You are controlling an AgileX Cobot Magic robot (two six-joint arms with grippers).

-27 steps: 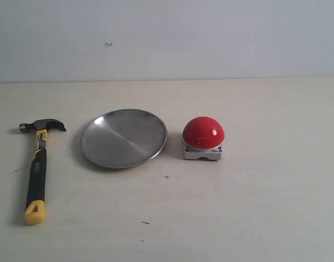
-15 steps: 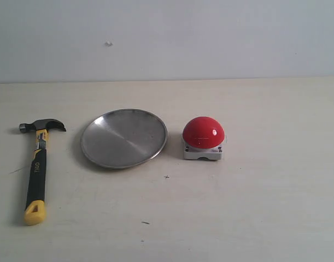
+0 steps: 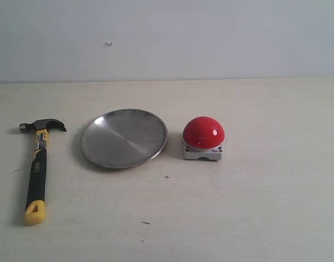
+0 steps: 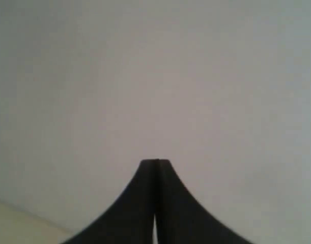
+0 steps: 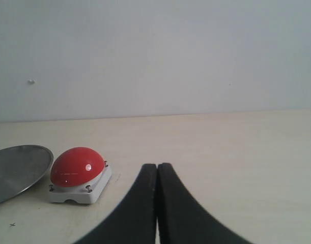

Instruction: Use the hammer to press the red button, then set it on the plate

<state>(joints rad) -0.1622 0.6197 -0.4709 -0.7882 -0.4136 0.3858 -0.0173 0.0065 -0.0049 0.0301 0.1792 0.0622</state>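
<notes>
Left pincer [image 4: 156, 161] and right pincer [image 5: 157, 165] pressed together; unopened, liable to shove black-and-yellow claw hammer [image 3: 37, 169], nine o'clock of round silver metal plate [image 3: 124, 138].

My matte black left tool [image 4: 156, 162] has two smooth fingers [image 4: 130, 208], each curving outward from a blunt, squared tip (thin pale seam between). My right tool [image 5: 157, 165] looks identical.

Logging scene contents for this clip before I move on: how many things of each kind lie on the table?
hammer: 1
plate: 1
red button: 1
Total: 3
</notes>
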